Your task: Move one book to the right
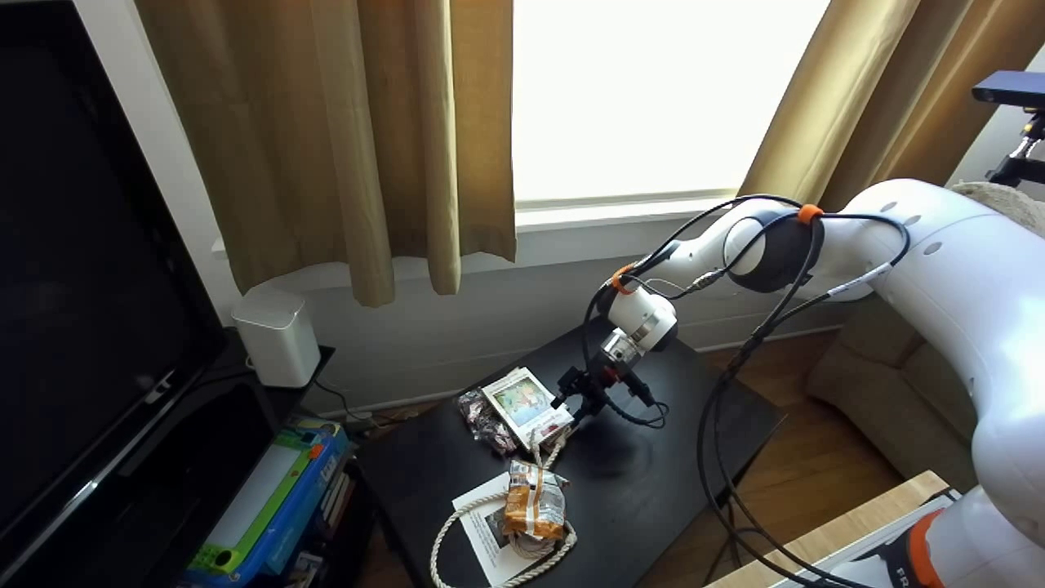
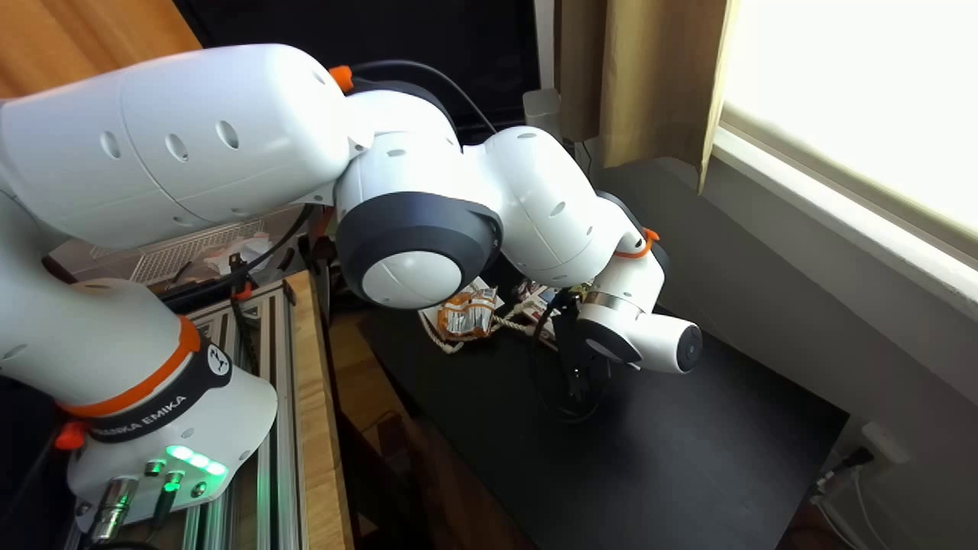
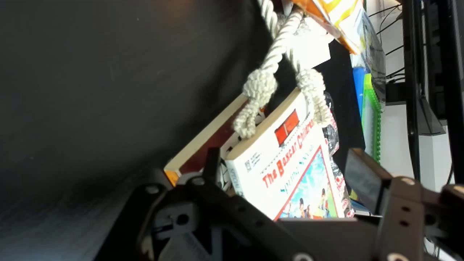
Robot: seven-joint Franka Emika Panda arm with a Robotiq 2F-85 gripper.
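Observation:
The book has a white-edged cover with a greenish picture. It lies on the dark table, on top of a second book with a dark red cover part. In the wrist view the book shows red title letters. My gripper is at the book's near edge, tilted down toward it. In the wrist view the gripper is open, its fingers wide apart on either side of the book. The left finger is close to the spine; whether it touches cannot be told. In an exterior view the arm hides much of the book.
A white rope has knotted ends resting on the books. An orange bag sits on a larger white book. A shiny wrapped packet lies against the book's far side. The black table stands beside the wall.

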